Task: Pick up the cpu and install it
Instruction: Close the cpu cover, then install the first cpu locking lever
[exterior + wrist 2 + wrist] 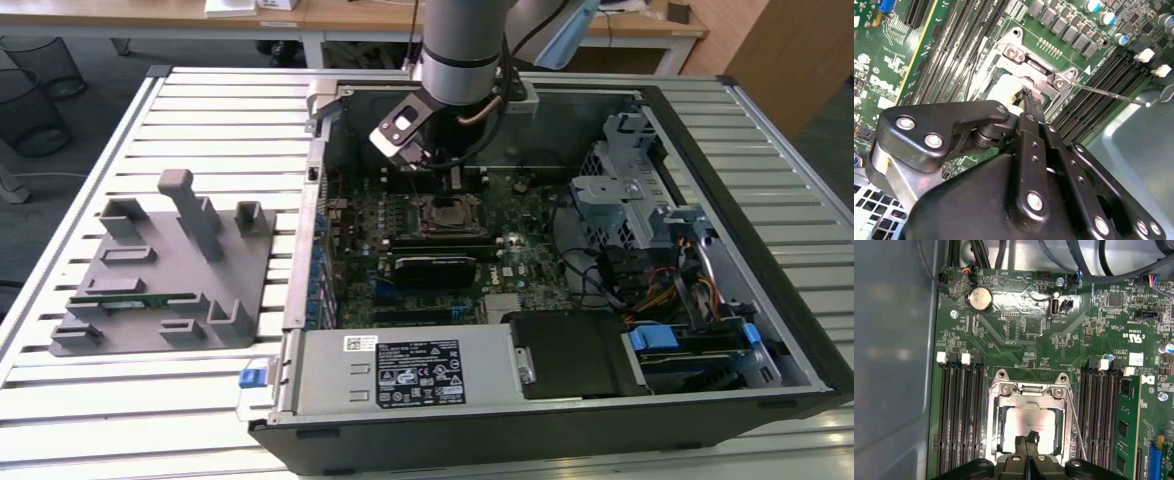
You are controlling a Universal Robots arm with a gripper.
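- The big table (107,420) is made of pale slats, and everything I work with sits on it.
- An open computer case (534,440) lies flat on the table, so I can look right down into it.
- My arm (461,40) comes down into the case from the far edge in the exterior view.
- A green board (534,260) covers the floor of the case. I also see it in the first wrist view (1024,325) and in the second wrist view (884,75).
- A grey holder (147,280) sits on the table, at the exterior view's left, well apart from my hand.
- My hand (458,190) is low over the middle of the green board. In both wrist views (1027,440) (1026,95) the two fingers are pressed together and grip nothing. The tips are right over the cpu, but I cannot tell if they touch it.
- A shiny metal frame (1026,390) (1029,65) is fixed to the green board, between rows of long black slots.
- The cpu (1014,422) (1001,90) lies flat inside that frame, with its silver-grey top facing up.
- A thin wire lever (1076,425) (1109,94) runs along one side of the frame.
- A long green memory stick (131,298) lies on the grey holder.
- A small round battery (980,299) sits on the green board, away from the frame.
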